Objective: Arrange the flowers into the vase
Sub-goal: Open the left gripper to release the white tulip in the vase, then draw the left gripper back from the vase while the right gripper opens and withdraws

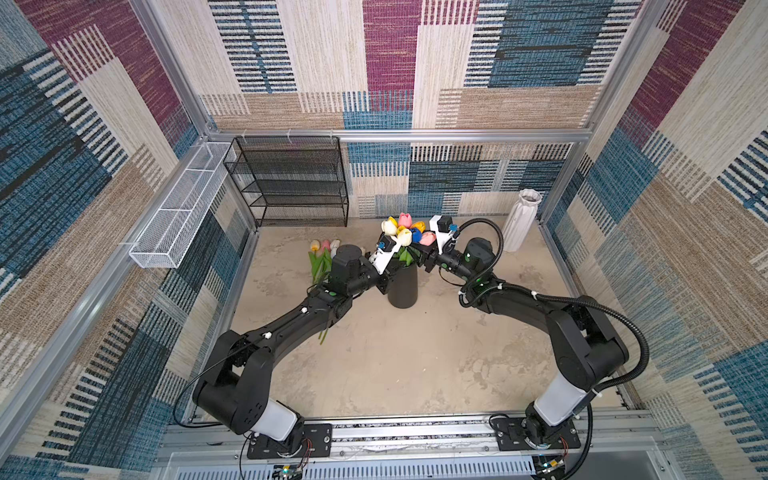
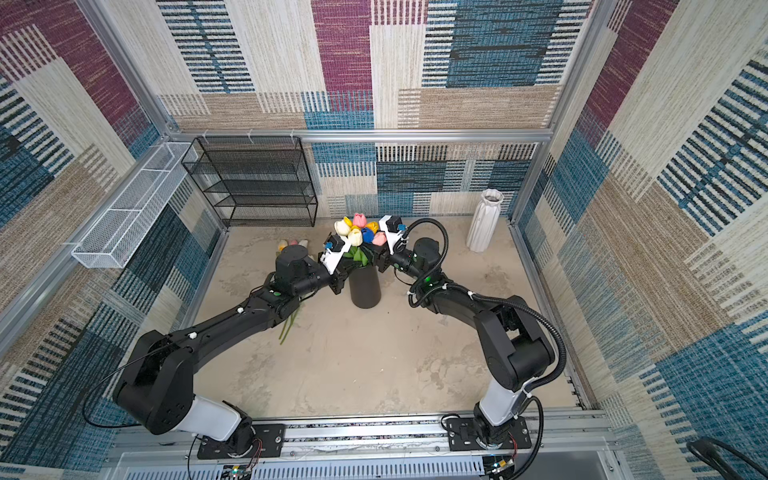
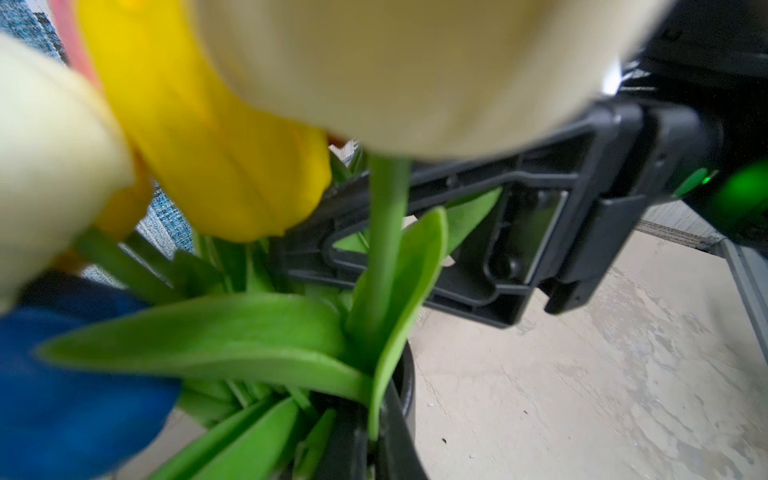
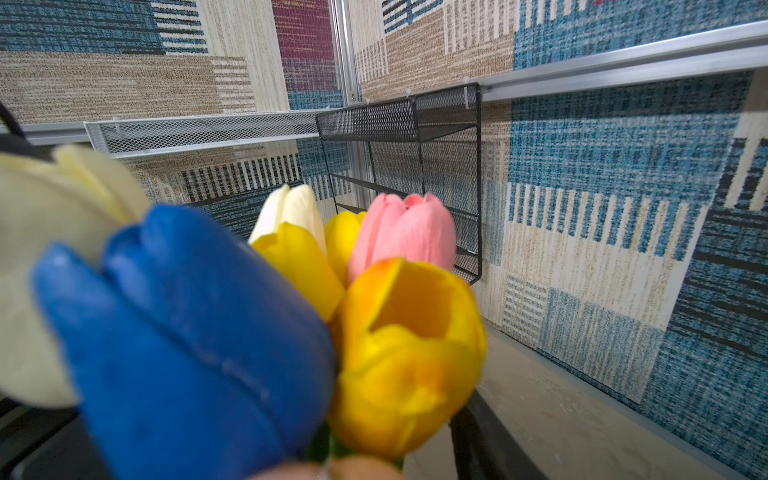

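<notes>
The flowers are seen bunched upright in the black vase, flanked by both tools. The left gripper is set just beside the rim, jaws together; whether a stem is pinched cannot be told. The right gripper is pushed among the stems opposite; its jaws are at least partly open, though how far, and whether they are moving, cannot be told. A few loose tulips lie behind the left gripper on the table.

Risk: the vase is judged top-heavy. It could be tipped, or stems dragged out, by a sideways pull on snagged leaves.

Heads waxy, rounded. Leaves smooth, blade-shaped. Vase matt, cylindrical.
</notes>
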